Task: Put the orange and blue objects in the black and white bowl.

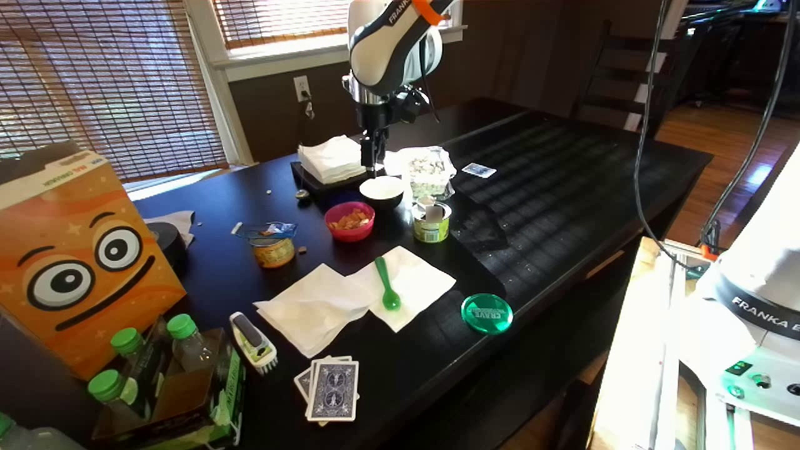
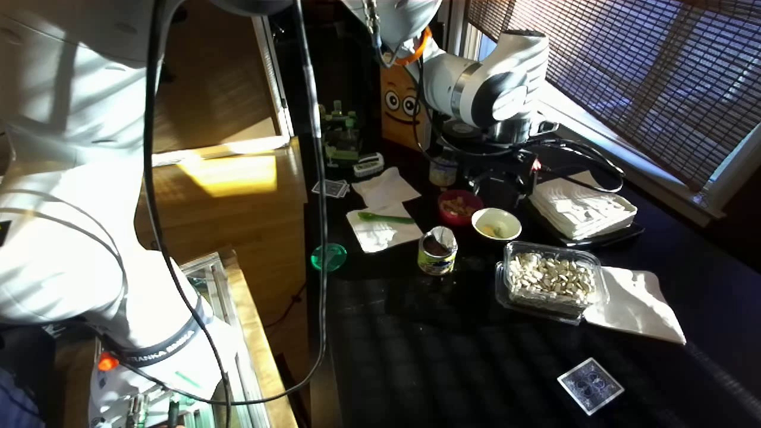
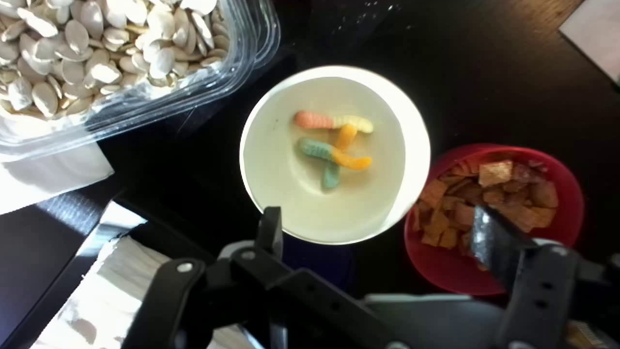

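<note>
"Orange-and-blue gummy worms are lying crossed in the black and white bowl, with a pink-and-yellow worm. What's crowding it?"

"A red bowl is sitting just beside it; a seed box, a yellow-green can and a napkin stack are resting near."

"And the gripper?"

"Its fingers are standing wide apart, gripping nothing; in the wrist view one is hiding part of the red bowl."

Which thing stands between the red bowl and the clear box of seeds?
The black and white bowl stands between them, in the wrist view and both exterior views. It holds gummy worms.
</note>
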`<state>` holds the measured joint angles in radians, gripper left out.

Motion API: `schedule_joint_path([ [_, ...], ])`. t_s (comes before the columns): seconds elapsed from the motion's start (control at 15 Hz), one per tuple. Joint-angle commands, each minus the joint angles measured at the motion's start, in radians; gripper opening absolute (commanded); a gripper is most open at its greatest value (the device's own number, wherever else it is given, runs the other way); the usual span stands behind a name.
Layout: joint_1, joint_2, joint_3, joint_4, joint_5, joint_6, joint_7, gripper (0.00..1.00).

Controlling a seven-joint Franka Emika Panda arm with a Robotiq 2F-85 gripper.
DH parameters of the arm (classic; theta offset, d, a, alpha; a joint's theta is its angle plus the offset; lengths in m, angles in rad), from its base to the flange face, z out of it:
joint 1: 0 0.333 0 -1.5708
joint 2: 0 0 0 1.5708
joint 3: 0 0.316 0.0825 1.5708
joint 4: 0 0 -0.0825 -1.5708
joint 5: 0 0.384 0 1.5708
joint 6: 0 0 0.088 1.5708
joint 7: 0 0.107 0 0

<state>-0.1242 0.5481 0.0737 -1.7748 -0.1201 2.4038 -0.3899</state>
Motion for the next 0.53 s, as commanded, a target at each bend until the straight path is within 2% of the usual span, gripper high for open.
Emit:
schedule_joint_path([
  [0.0, 0.046, -0.094, -0.028, -0.069, -0.002, -0.08, 0.088, 1.0],
  [0.13, 0.064, -0.127, -0.036, -0.097, -0.009, -0.099, 0.13, 1.0],
  [0.2, 0.045, -0.068, -0.025, -0.035, 0.007, -0.08, 0.076, 1.0],
  [0.47, 0.06, -0.1, -0.033, -0.067, 0.006, -0.091, 0.105, 1.0],
])
